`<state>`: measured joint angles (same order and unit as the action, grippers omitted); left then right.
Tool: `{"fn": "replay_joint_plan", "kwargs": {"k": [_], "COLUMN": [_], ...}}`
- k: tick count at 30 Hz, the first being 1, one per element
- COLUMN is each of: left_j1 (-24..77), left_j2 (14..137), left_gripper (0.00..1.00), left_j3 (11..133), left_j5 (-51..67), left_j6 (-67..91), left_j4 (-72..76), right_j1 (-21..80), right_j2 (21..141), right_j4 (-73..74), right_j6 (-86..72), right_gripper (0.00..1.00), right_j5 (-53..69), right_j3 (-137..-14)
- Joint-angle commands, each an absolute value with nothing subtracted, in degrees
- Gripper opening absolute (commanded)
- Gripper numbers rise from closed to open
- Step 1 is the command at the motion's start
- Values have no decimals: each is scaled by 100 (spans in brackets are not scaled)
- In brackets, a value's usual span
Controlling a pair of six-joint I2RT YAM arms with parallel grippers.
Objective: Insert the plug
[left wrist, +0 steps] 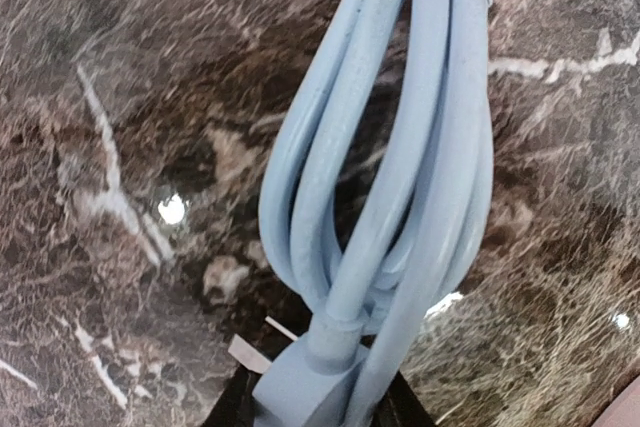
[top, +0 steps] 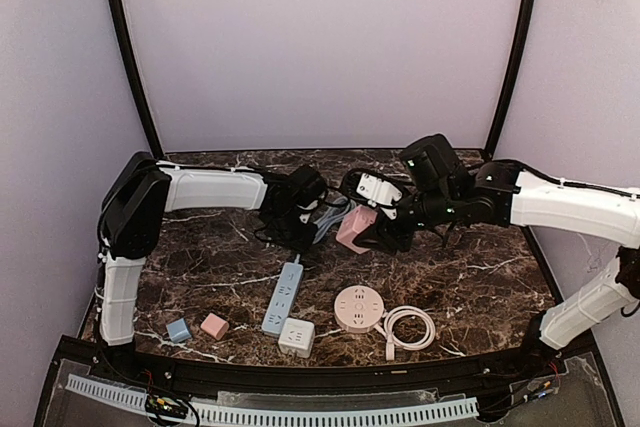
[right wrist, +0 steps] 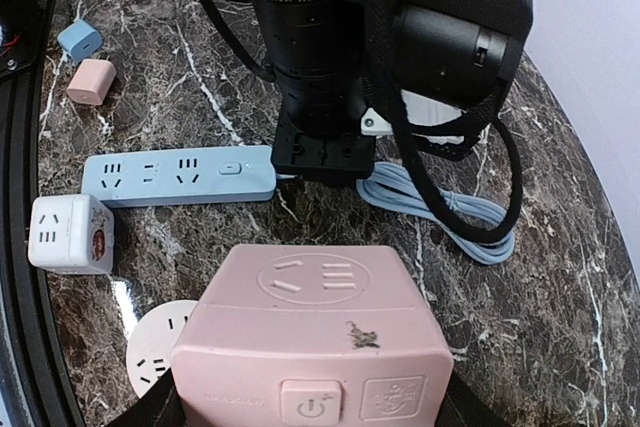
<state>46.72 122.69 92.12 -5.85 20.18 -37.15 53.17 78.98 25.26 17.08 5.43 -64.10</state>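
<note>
Left end effector [left wrist: 305,409] grips blue plug [left wrist: 295,385], prongs [left wrist: 250,353] toward wrist-view left.

Overhead; close wrist views; common blue cord [left wrist: 400,147] [right wrist: 385,190]

Both arms [top: 215,189] wear white shells, black joints, black cables.

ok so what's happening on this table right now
Two robot arms are setting up to insert a plug. The left gripper is closed on the blue plug at the end of the bundled blue cable, with its prongs showing. The right gripper holds a pink cube socket close by. The plug isn't in any socket yet.
</note>
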Motion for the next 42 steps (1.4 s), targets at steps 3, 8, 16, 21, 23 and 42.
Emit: {"fn": "replay_joint_plan", "kwargs": {"k": [3,8,16,21,23,42], "left_j1": [4680,4702,4846,4852,4850,4688], "left_j2": [12714,12917,13146,13142,13128,12071], "left_gripper": [22,24,33,50,58,82], "left_j3": [9857,10098,10293,10288,10291,9847], "left_j5": [-39,338,666,727,742,514], "left_j6": [1805,1886,1844,1772,1705,1401], "left_j4": [-3449,-3249,-2940,-2774,-2739,-2496], "right_j1": [5300,5295,5308,5351,5351,5368], "right_j2": [7634,7628,7880,8025,8088,7910], "right_j4": [2314,2426,2553,2674,2760,2969], "right_j6": [1652,1594,1487,1461,1459,1287], "right_gripper": [0,0,0,0,0,0], "right_j5": [445,396,676,726,699,1010], "right_j3": [-6378,-6456,-6683,-6855,-6921,-7155]}}
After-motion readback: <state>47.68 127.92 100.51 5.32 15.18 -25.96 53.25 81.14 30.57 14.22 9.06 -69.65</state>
